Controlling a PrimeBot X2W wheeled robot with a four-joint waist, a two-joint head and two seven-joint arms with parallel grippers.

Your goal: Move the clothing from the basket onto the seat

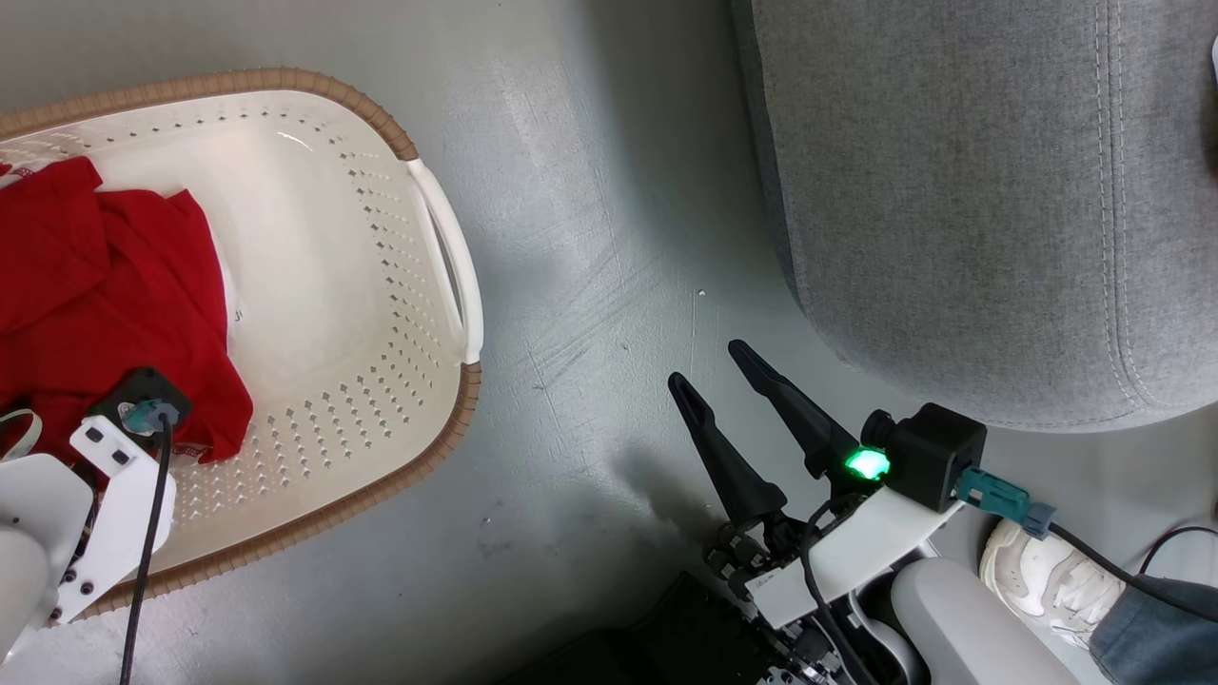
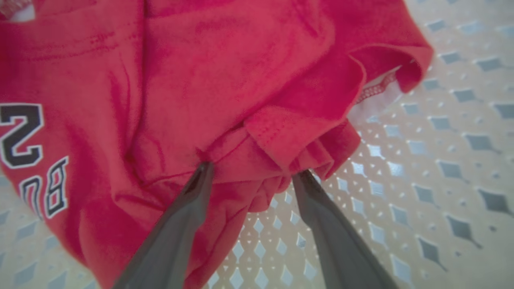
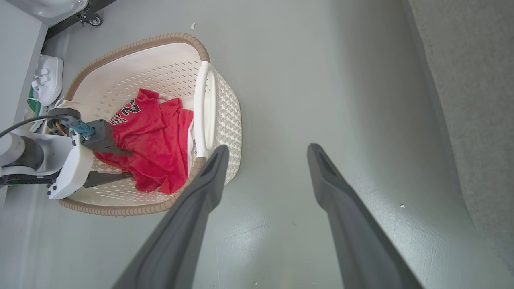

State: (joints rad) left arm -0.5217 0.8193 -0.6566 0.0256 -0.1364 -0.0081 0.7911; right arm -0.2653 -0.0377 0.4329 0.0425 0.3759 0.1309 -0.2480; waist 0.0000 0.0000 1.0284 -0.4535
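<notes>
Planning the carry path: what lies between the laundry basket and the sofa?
Bare, scuffed grey floor with one tiny white speck separates the basket from the sofa in the head view; the open right hand hangs over its near part.

Grey floor, smooth and faintly shiny, with fine scuffs across the middle; the basket sits flat on it to the left; the sofa stands on it to the right, well apart from the basket, with bare floor between them; a tiny white speck lies in that gap, nearer the sofa; near the sofa's rounded front edge a white shoe rests on the floor, a denim leg above it; another white shoe lies just beside the basket's far end; beyond it a small caster stands on the floor.
</notes>
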